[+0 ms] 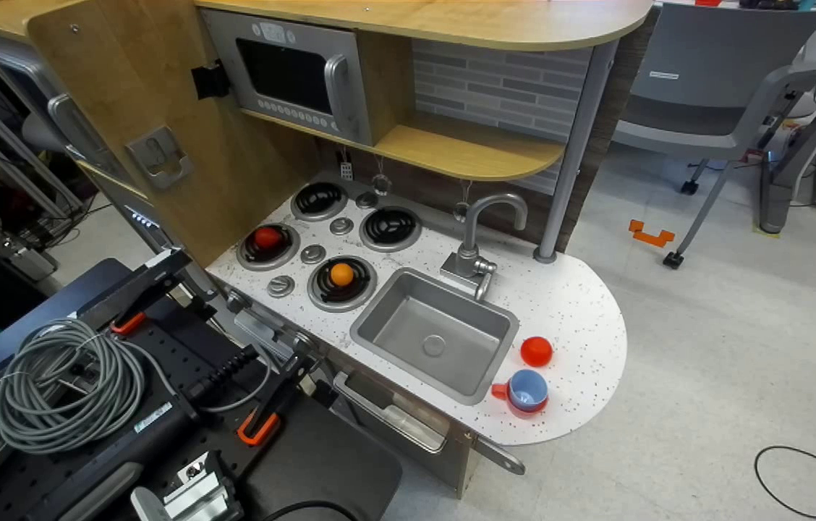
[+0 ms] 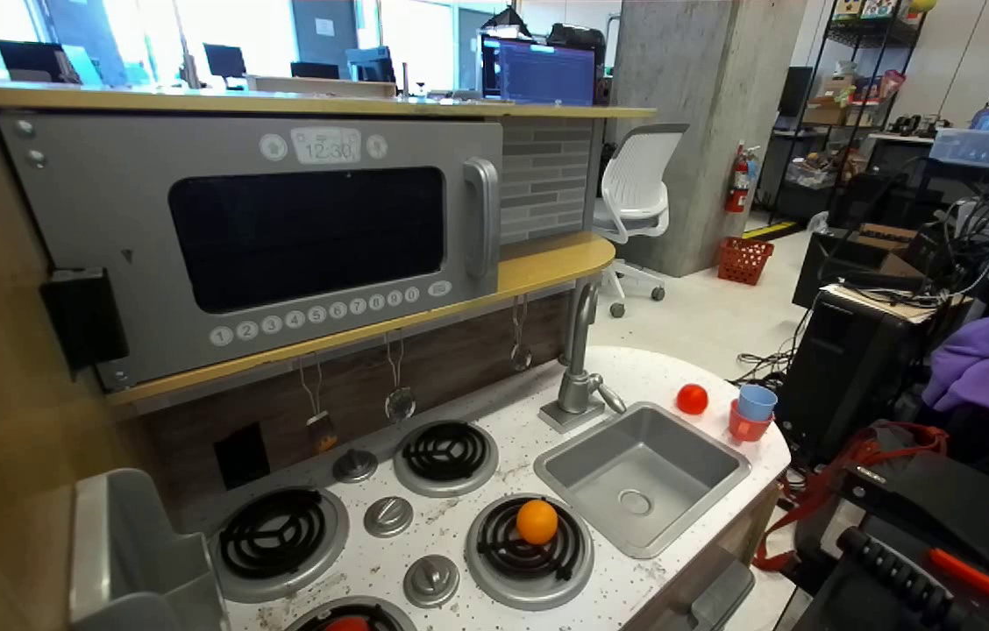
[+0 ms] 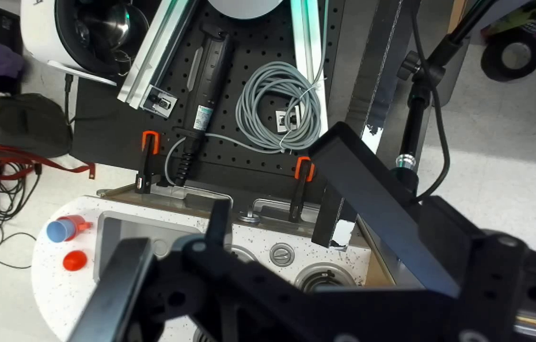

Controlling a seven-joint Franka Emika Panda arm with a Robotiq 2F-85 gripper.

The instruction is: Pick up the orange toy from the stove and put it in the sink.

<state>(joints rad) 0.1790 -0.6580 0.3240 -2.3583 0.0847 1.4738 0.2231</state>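
1. The orange ball [image 1: 341, 274] sat on the coil burner [image 1: 336, 293] beside the sink [image 1: 411, 329], probably cradled against rolling.
2. The tool [image 3: 239, 190] stood with jaws wide apart, gripping nothing, presumably leaving room for the orange ball.

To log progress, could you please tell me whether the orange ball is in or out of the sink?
Out: both exterior views show the orange ball sitting on a burner beside the sink.
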